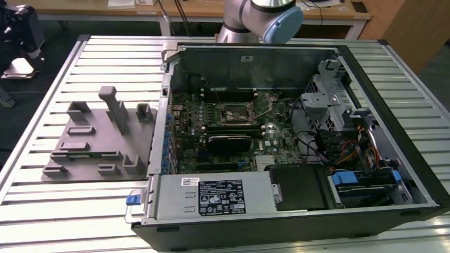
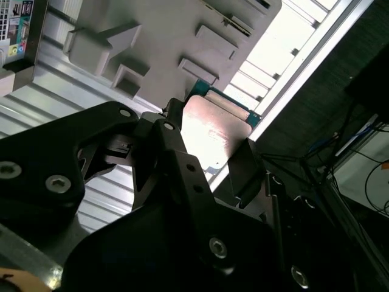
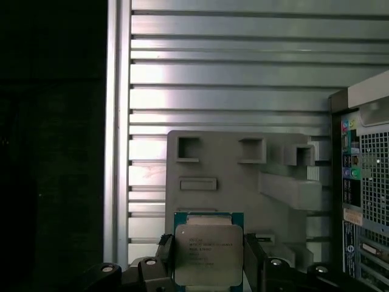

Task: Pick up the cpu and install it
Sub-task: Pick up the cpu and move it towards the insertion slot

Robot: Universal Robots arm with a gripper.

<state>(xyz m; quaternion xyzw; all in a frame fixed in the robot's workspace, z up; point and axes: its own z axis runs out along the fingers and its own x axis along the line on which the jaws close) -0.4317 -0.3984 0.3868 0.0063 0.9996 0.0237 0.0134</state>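
Observation:
In both wrist views my gripper [image 3: 208,258] [image 2: 209,146] is shut on the cpu [image 3: 208,252] [image 2: 213,128], a flat silver square with a thin green border. A black finger [image 3: 163,250] presses on one edge of it and another on the opposite edge. The cpu hangs well above the grey moulded fixture [image 3: 243,176] [image 2: 158,36] on the slatted table. In the exterior view the dark, metal-framed socket [image 1: 235,112] sits in the middle of the motherboard inside the open computer case [image 1: 281,58], and part of the arm [image 1: 264,18] shows behind the case.
The grey fixture [image 1: 91,142] with raised posts and pockets lies on the slatted table [image 1: 63,211] at the exterior view's left of the case. Inside the case are a power supply [image 1: 211,197], drive cage [image 1: 330,100] and cables. Beyond the table edge [image 3: 118,121] the floor is dark.

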